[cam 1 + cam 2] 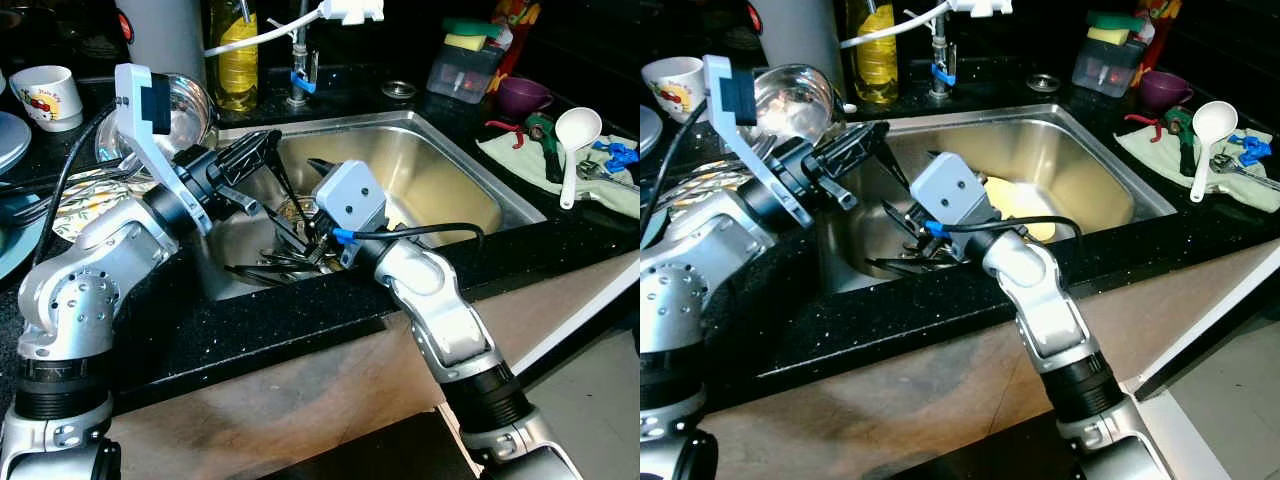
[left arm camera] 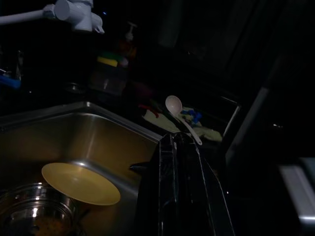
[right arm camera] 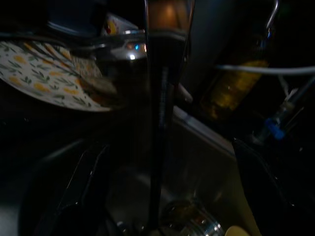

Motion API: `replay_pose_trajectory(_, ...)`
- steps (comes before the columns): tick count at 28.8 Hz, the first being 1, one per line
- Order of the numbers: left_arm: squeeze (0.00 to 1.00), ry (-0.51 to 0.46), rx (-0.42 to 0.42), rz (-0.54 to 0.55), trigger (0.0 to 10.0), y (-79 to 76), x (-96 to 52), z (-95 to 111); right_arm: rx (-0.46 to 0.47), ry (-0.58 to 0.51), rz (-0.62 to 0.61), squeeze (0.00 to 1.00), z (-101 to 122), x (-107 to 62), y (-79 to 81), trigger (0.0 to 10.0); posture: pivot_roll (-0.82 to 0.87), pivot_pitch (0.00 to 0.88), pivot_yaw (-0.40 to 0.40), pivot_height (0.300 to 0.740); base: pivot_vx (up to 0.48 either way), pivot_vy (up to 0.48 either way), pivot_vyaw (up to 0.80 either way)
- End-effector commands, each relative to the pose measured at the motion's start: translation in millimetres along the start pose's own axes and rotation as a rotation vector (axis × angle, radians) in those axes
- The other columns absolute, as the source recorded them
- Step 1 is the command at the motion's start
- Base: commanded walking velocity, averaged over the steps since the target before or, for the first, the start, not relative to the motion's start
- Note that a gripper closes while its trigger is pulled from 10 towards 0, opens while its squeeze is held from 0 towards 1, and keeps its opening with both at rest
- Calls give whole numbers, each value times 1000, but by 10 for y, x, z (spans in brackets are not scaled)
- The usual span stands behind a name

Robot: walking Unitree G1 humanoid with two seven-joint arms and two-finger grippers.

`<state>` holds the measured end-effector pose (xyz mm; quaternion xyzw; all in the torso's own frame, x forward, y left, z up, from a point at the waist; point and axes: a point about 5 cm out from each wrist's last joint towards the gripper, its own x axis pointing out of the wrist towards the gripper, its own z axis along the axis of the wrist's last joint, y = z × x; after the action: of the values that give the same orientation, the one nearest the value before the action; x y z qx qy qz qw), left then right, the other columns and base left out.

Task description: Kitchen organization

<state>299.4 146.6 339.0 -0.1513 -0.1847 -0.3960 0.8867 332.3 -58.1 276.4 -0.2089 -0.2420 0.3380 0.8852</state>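
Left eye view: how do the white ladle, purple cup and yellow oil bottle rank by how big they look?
1. Yellow oil bottle, largest.
2. White ladle, long but thin.
3. Purple cup, smallest.
The bottle stands farther back, so its true lead may be greater.

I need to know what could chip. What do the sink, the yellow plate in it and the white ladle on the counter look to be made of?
Sink: brushed stainless steel, grey with soft reflections. Yellow plate: matte, evenly coloured, probably plastic or melamine, though ceramic is possible. White ladle: smooth, opaque white, likely plastic.
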Motion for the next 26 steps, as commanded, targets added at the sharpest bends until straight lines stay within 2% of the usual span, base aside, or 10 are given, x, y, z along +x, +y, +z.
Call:
replay_pose_trajectory(1, 0, 14, 5, -33, 0, -52, -16, 5, 19, 26, -10, 0, -64, -18, -3, 10000, 10, 184, -45, 740, 0, 0, 0)
replay_pose_trajectory(3, 0, 13, 5, -33, 0, -54, -17, 6, 20, 27, -10, 0, -67, -18, -4, 10000, 10, 184, -45, 740, 0, 0, 0)
replay_pose_trajectory(4, 0, 15, 7, -31, 0, -53, -18, 7, 22, 28, -10, 0, -71, -18, -5, 4745, 10, 183, -46, 740, 0, 0, 0)
replay_pose_trajectory(5, 0, 15, 9, -29, 0, -52, -21, 9, 32, 29, -11, 0, -78, -22, -7, 0, 9, 182, -46, 740, 0, 0, 0)
replay_pose_trajectory(26, 0, 21, 10, -12, 0, -32, -26, 11, 75, 26, -15, 0, -76, -22, -49, 0, 4, 172, -47, 740, 0, 0, 0)
